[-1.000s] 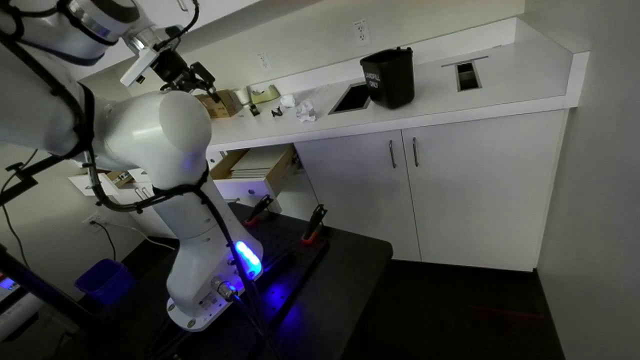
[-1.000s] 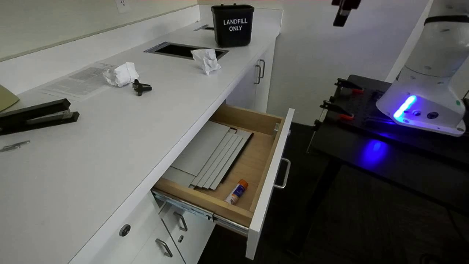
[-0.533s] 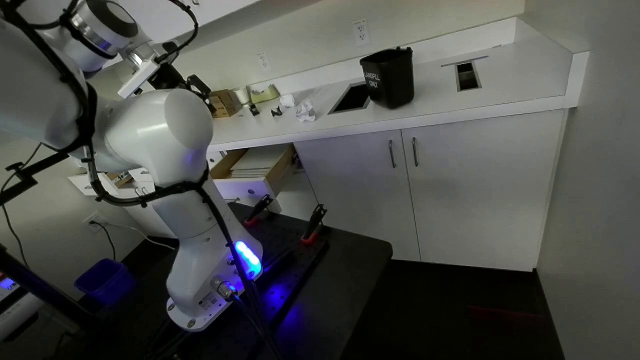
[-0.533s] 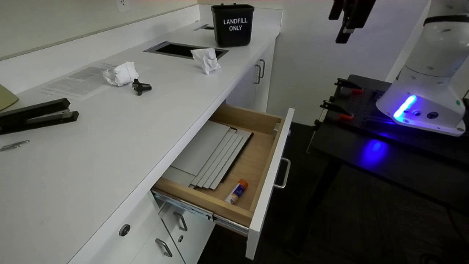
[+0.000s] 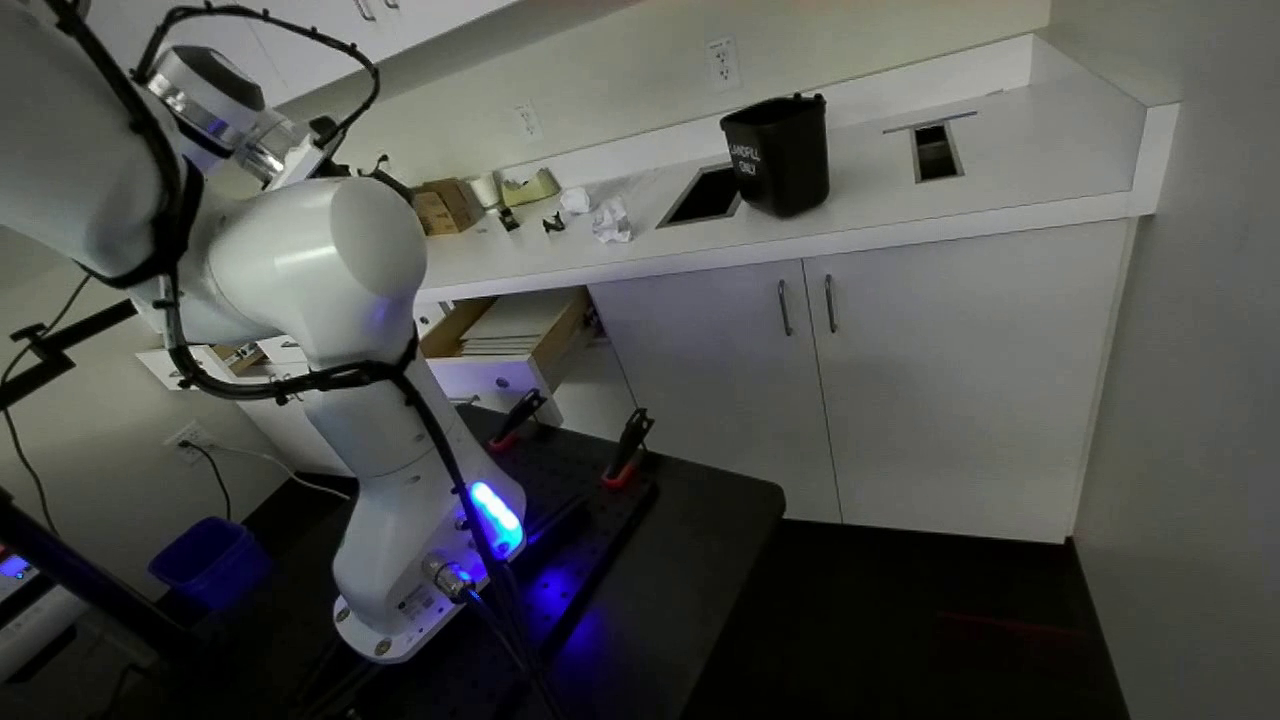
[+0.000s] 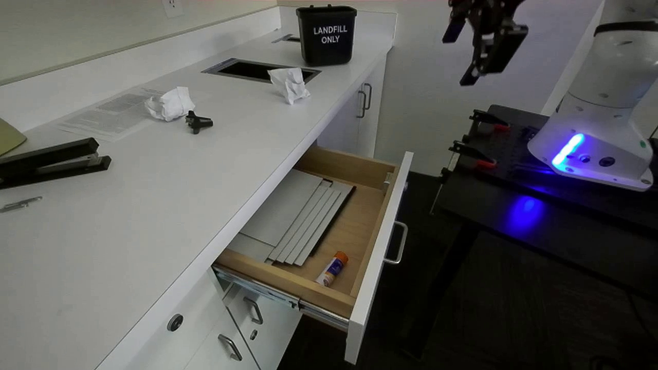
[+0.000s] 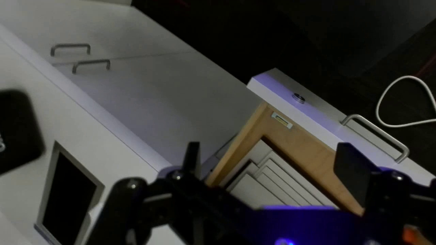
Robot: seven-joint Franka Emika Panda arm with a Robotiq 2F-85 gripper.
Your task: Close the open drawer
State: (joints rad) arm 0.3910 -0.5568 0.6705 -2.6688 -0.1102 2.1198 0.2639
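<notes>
The drawer stands pulled well out from under the counter. It has a white front panel with a metal handle and tan wood inside. Grey boards and a glue stick lie in it. It also shows in an exterior view, partly behind the arm, and in the wrist view. My gripper is open and empty, in the air above the level of the drawer, apart from it. In the wrist view its fingers are wide apart, with the drawer seen between and beyond them.
On the white counter are a black bin, crumpled papers, a stapler and a staple remover. The black robot table with clamps faces the drawer. Cabinet doors stand beside it.
My gripper has come down and a little to the left in an exterior view, with more of it now showing. The arm has shifted; the drawer has not moved.
</notes>
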